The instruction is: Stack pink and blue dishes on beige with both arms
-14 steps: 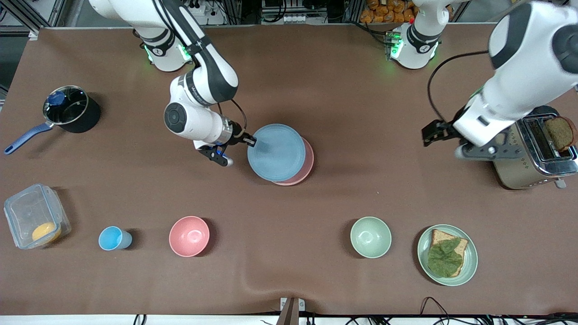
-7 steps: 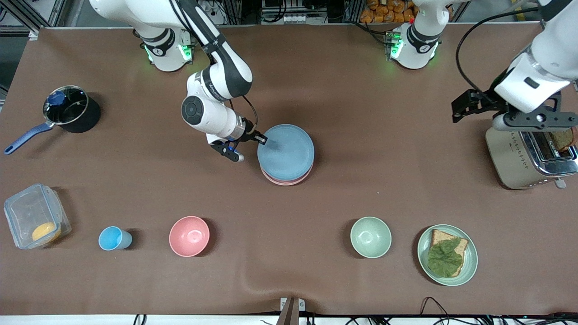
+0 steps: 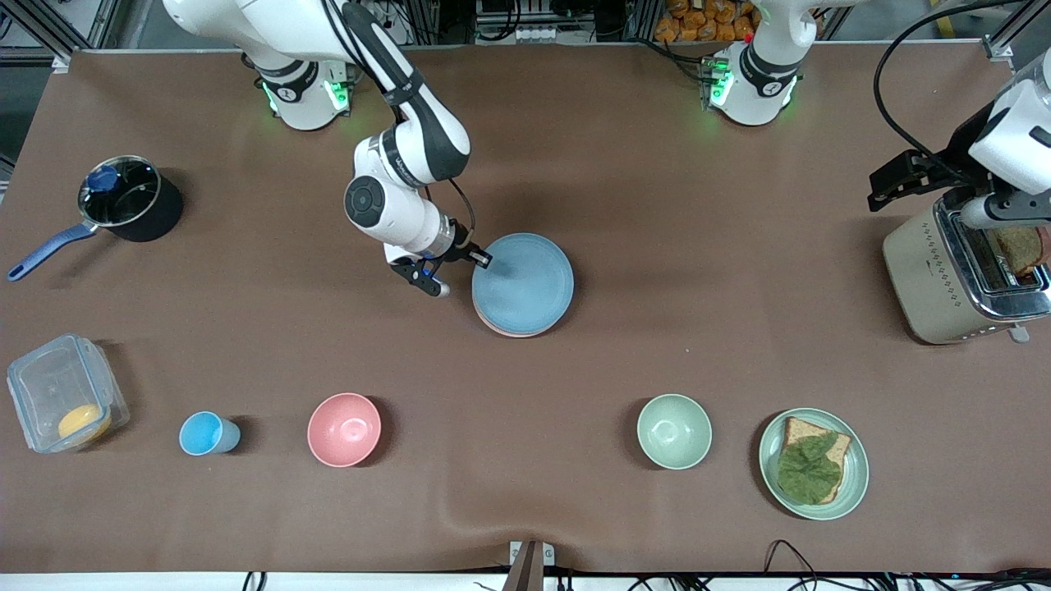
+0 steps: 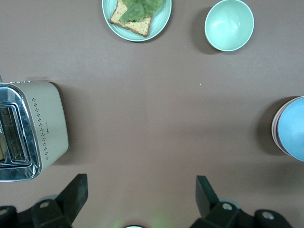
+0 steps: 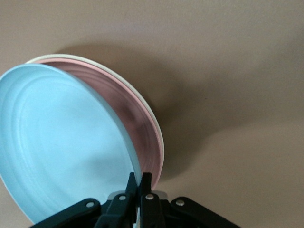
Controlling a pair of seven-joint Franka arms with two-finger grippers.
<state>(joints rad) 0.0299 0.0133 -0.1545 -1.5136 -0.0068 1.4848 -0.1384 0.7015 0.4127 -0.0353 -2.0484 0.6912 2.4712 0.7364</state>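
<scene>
The light blue plate (image 3: 525,283) lies over the pink plate (image 3: 516,332), which shows only as a thin rim. My right gripper (image 3: 483,259) is shut on the blue plate's rim at the side toward the right arm's end. In the right wrist view its fingers (image 5: 139,179) pinch the blue plate (image 5: 61,142), which tilts up from the pink plate (image 5: 128,109). Under the pink plate the beige plate's (image 5: 151,115) rim shows. My left gripper (image 3: 989,217) hangs open over the toaster's edge with nothing between its fingers (image 4: 140,190).
A toaster (image 3: 944,279) with bread stands at the left arm's end. Nearer the camera are a green bowl (image 3: 674,431), a green plate with toast (image 3: 854,484), a pink bowl (image 3: 344,429), a blue cup (image 3: 205,433) and a plastic box (image 3: 49,386). A saucepan (image 3: 156,217) sits at the right arm's end.
My right gripper carried the blue plate toward the left arm's end and down until it covers the pink plate. My left arm drew back toward its end of the table.
</scene>
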